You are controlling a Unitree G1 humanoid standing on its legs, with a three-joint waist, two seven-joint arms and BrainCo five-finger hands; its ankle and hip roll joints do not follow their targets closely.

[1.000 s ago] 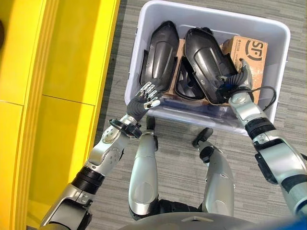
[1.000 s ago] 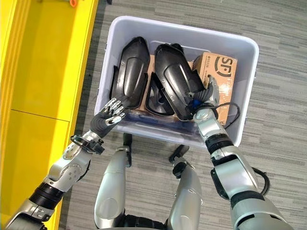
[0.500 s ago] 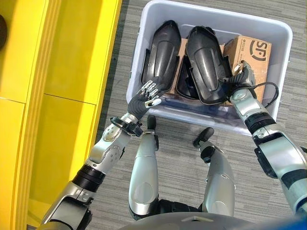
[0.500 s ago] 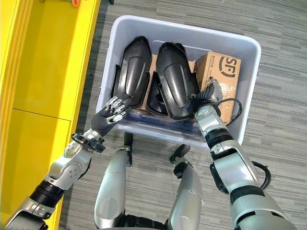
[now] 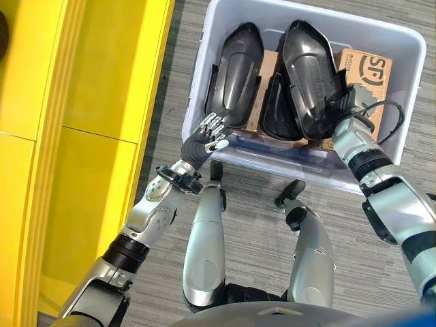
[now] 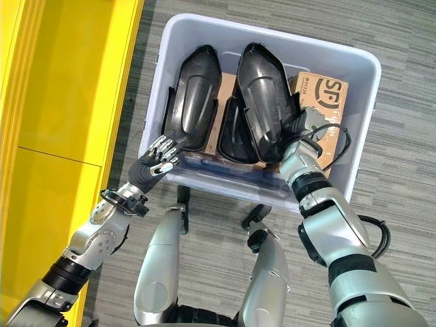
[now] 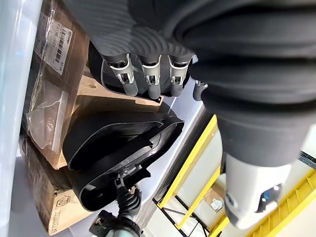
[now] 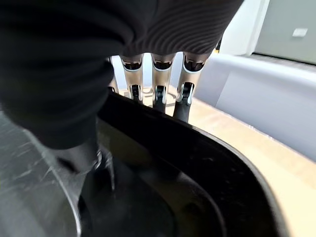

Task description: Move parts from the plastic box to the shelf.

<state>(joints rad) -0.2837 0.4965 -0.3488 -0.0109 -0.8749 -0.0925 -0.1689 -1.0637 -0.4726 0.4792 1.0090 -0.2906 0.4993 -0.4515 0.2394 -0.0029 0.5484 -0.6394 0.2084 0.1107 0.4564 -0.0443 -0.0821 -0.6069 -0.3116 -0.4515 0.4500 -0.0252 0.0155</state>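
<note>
The black part (image 6: 262, 102) the robot wants lies in the box (image 6: 361, 129), in the upper middle of the frame. Its long side runs from the near wall of the box up toward the far wall. The right hand (image 6: 300, 129) is at its near right end. The fingers (image 8: 159, 95) go over the rim and the thumb is inside, so the hand pinches the rim. The part has to come up and out, and the right hand is much the nearer one.

A second black part (image 6: 193, 109) lies beside it on the left. A brown carton (image 6: 329, 95) sits at the right. The left hand (image 6: 153, 167) is at the box's near left corner, fingers straight and a little apart, holding nothing. The yellow shelf (image 6: 61, 102) is far left.

A second ago the held part lay lower and more tilted; now its far end points higher up the frame.
</note>
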